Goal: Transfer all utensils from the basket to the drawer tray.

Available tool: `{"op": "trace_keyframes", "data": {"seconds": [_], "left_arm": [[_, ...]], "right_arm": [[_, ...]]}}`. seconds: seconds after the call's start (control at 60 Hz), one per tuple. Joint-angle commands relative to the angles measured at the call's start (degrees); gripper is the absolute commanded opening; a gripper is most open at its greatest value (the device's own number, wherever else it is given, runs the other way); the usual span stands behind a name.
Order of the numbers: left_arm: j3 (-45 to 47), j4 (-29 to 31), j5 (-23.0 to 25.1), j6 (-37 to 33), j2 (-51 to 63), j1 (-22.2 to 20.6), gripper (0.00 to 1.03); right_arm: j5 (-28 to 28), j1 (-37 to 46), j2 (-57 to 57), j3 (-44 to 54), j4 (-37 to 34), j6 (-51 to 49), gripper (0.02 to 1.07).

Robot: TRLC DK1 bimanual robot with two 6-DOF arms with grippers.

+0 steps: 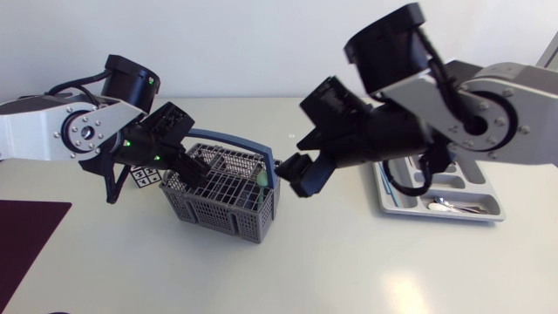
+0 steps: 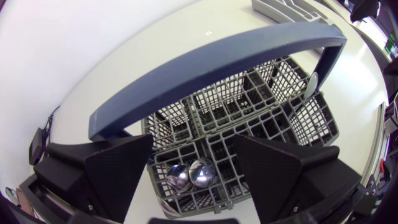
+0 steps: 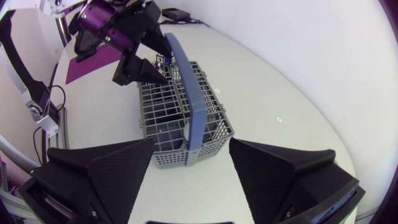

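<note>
A dark mat (image 1: 26, 234) lies at the near left corner of the desk (image 1: 349, 270). Beside it, the left arm hangs over the grey basket (image 1: 228, 202), its left pincer (image 2: 193, 149) spread wide and holding nothing. Directly beneath that gap, two spoons (image 2: 189, 173) stand together in one end compartment, bowls up and handles down in the grid. Their long axis therefore runs roughly in line with the pincer's approach from above. The basket's blue handle (image 2: 211, 68) arches across just ahead of the fingers. A pale utensil (image 2: 311, 87) seems to lean at the far end of the basket, though what it is cannot be told.

At the basket's other side the right pincer (image 3: 191, 152) hovers, equally spread and empty, near the handle's end but not touching it. Well apart at the right sits the drawer tray (image 1: 471, 215), with a spoon (image 1: 443, 206) already in it.

The left arm is plainly nearer the pair. The coming grasp likely means a straight drop with a finger on each side of the bowls.
</note>
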State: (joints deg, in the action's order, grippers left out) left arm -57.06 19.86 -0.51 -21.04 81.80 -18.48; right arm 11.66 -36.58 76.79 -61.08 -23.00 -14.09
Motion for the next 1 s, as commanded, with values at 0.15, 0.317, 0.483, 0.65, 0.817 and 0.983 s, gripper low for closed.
{"op": "trace_keyframes", "data": {"seconds": [0.15,0.317,0.483,0.65,0.817,0.983], "left_arm": [[-2.27,-1.49,-0.28,-1.81,2.66,1.43,0.9],[-3.06,-1.93,-0.28,-1.99,3.45,0.9,0.91],[-3.85,-2.28,-0.28,-1.99,4.42,-0.33,0.91],[-4.91,-2.28,-0.28,-1.81,4.95,-1.12,0.91],[-5.34,-2.19,-0.37,-1.81,5.92,-1.91,0.9],[-6.22,-2.02,-0.37,-1.9,6.18,-2.44,0.91]], "right_arm": [[13.3,13.9,9.69,-6.33,-5.56,-5.51,0.96],[19.1,15.57,18.74,-13.54,-7.58,-6.57,0.92],[19.72,13.73,24.37,-18.55,-8.2,-5.69,0.91],[20.51,11.88,27.27,-20.92,-8.46,-4.81,0.87],[20.95,10.3,26.83,-19.34,-8.55,-4.72,0.87],[21.03,8.63,24.98,-16.18,-8.64,-4.72,0.87]]}}
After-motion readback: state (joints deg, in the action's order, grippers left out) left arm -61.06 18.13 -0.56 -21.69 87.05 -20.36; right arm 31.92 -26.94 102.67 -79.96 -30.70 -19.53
